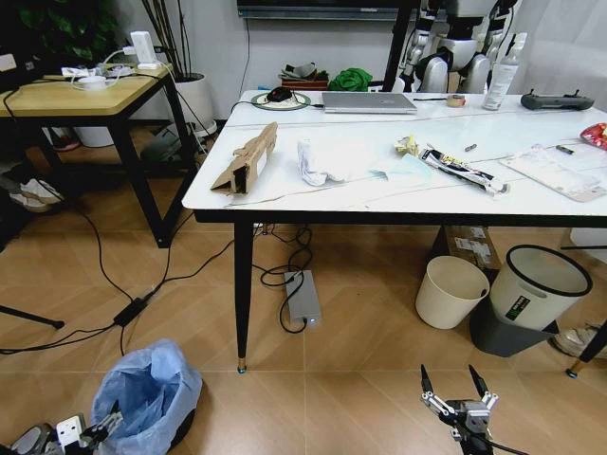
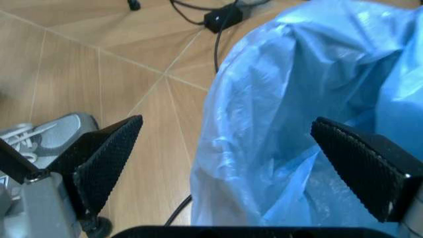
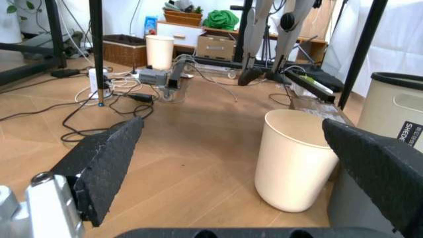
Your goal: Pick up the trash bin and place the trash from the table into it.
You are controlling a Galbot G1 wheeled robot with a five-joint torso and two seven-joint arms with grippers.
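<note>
The trash bin (image 1: pixel 147 391), lined with a puffy light-blue bag, stands on the floor at the lower left, in front of the table (image 1: pixel 398 197). My left gripper (image 1: pixel 98 429) is low beside it and open. In the left wrist view the bag (image 2: pixel 290 99) bulges between the spread fingers (image 2: pixel 109 158), which do not clamp it. On the table lie the trash pieces: a torn cardboard strip (image 1: pixel 245 161), crumpled white paper (image 1: pixel 318 161), a wrapper (image 1: pixel 462 170), a flat white packet (image 1: pixel 557 173) and a red snack packet. My right gripper (image 1: pixel 458 387) hangs open near the floor at the lower right, holding nothing.
A cream round bin (image 1: pixel 451 291) (image 3: pixel 294 158) and a grey bin with black rim (image 1: pixel 536 284) stand under the table's right end. Cables and a power strip (image 1: pixel 303 296) lie on the floor. A laptop (image 1: pixel 368 102) and spray bottle (image 1: pixel 502 74) sit at the table's back. A wooden desk (image 1: pixel 76 95) stands left.
</note>
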